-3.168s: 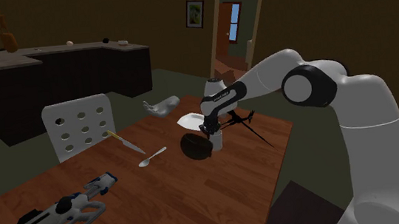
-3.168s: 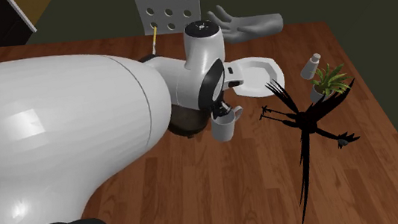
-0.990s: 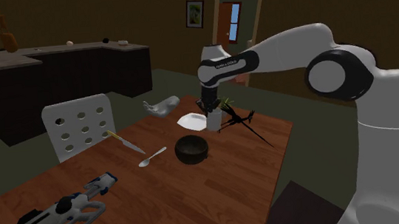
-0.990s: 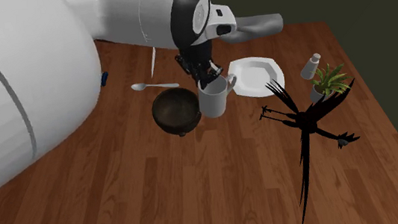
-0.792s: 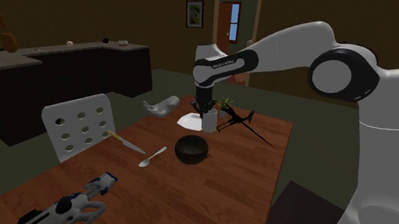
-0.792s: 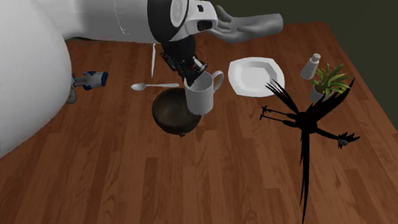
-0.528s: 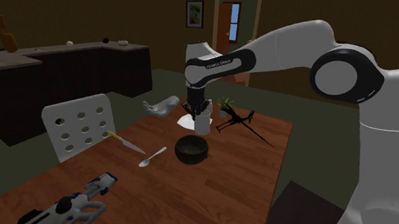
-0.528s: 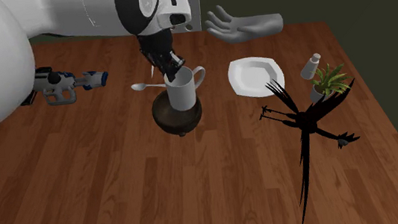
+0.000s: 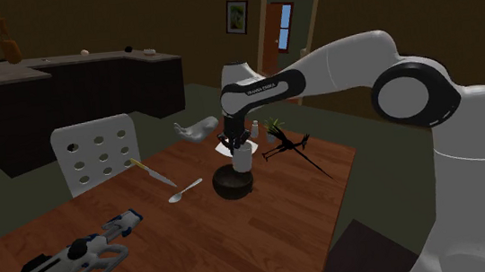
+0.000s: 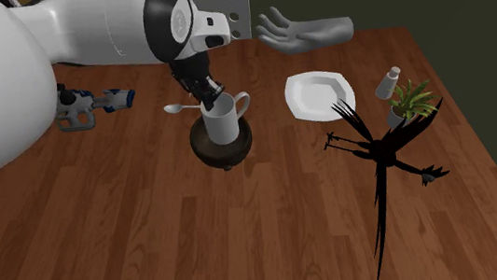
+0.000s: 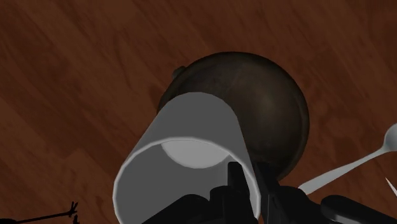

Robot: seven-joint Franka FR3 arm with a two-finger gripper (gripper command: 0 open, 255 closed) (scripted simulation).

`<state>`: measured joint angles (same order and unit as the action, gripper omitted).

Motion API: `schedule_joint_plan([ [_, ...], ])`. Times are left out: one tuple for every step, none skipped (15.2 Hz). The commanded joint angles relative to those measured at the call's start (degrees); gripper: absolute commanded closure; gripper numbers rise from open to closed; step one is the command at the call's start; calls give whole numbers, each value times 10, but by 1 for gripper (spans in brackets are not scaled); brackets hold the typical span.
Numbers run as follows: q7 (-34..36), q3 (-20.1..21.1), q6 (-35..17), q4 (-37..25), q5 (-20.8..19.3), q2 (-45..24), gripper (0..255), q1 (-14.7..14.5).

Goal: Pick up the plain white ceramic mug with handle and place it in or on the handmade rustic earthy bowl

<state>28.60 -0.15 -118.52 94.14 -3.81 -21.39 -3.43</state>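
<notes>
Wrist view: the jaws are clamped on the wall of the white mug (image 11: 191,137), one finger inside the rim and the other outside it, so the mug hangs from its lip with its open mouth facing the camera. Directly beyond it lies the dark, rough-looking bowl (image 11: 277,118), and the mug's base sits over the half of the bowl nearer the jaws rather than dead centre. In the second exterior view the mug stands close to upright in the bowl's mouth, its handle pointing toward the white plate (image 10: 319,95); whether its base already touches the bowl's floor I cannot tell. The step in hand looks like the final lowering and release. To do it well, I would bring the mug straight down with no sideways drift, nudging it toward the bowl's middle so the base meets the lowest part of the curve (a base set on the sloping side would likely lean or tip). The grip should be let go only once the mug bears on the bowl, and the hand then drawn straight up so the inner finger leaves the rim without dragging it over. The spoon (image 10: 183,107) lies just beside the bowl on the wooden desk (image 10: 247,238) and should not interfere.
</notes>
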Motion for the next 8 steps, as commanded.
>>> schedule_joint_plan([
  [1, 0, -13, 9, 0, -4, 255, 0],
  [1, 0, -20, 13, -1, -6, 255, 0],
  [2, 0, -26, 17, -1, -9, 255, 0],
  [2, 0, -33, 21, -1, -12, 255, 0],
  [3, 0, -39, 24, -1, -15, 255, 0],
  [3, 0, -46, 28, -2, -18, 255, 0],
  [4, -1, -52, 32, -2, -21, 255, 0],
  [4, -1, -59, 35, -2, -24, 255, 0],
])
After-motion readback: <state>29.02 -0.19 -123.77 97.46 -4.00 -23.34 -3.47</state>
